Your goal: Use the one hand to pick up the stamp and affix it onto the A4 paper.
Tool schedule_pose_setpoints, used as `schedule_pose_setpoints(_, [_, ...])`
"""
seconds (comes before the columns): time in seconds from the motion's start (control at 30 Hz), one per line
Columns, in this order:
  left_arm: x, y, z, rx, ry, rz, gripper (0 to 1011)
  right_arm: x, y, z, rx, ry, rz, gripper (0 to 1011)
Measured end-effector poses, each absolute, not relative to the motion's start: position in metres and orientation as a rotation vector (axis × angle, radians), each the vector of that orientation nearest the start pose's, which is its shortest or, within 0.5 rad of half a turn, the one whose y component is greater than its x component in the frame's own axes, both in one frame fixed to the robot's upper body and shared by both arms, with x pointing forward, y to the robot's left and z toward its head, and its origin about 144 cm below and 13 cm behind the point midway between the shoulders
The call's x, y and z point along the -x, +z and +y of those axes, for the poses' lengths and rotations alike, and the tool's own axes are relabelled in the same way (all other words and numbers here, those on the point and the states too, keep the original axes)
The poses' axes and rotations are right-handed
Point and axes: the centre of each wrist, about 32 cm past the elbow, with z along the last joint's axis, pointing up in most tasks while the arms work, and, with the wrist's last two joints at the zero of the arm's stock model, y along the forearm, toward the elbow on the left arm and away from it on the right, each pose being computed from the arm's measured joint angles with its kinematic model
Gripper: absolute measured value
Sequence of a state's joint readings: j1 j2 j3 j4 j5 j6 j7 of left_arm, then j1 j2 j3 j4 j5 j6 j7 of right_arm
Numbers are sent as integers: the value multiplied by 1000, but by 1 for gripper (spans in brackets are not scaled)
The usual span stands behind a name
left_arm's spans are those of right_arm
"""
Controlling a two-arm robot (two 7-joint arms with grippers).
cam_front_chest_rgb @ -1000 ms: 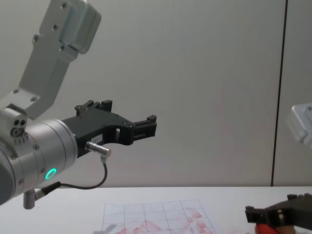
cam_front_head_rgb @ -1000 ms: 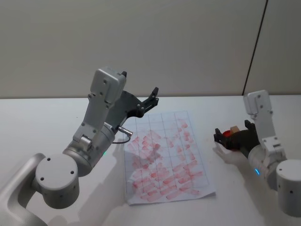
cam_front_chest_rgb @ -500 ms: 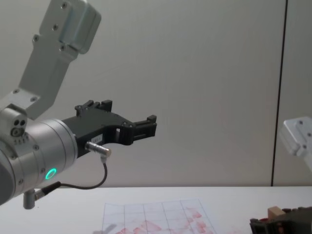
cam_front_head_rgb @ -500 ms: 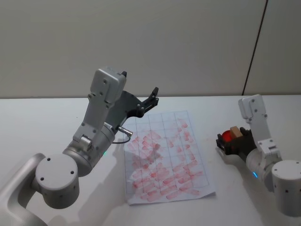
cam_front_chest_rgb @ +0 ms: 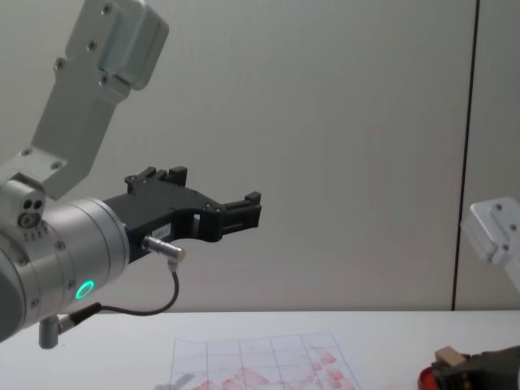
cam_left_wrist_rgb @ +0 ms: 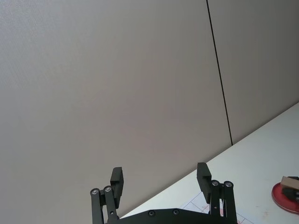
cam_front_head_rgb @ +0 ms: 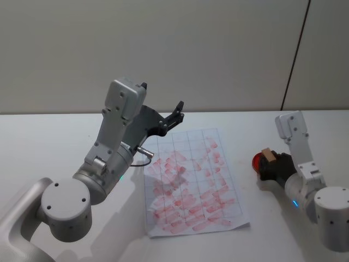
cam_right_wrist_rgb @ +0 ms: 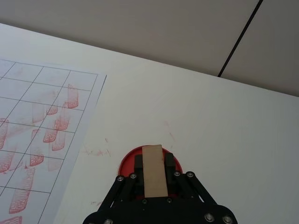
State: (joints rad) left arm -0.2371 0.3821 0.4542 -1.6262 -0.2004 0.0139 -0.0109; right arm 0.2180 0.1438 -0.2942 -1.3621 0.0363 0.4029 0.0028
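Plain beige wall [cam_front_head_rgb: 163,54] w/ dark vertical seam [cam_front_head_rgb: 296,54] at right; white tabletop [cam_front_head_rgb: 43,142].

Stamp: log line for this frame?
right gripper: fingers shut on stamp, over red ink pad | left gripper: open, raised, idle | A4 paper: flat, stamp not yet on it

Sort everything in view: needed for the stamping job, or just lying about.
Job: stamp, gripped by the right gripper at the ink pad; A4 paper.
Idle: left gripper, raised and open; table.
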Motion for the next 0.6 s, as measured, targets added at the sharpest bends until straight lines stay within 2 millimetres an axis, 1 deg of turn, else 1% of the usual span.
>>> schedule_pose_setpoints(0.1, [-492,1204,198,-61,1124,-268,1001,-509,1138,-188,477,-1319,150,224])
schedule_pose_setpoints(0.6, [-492,1204,198,-61,1124,-268,1001,-508,1144,-191,444,-1342,132,219])
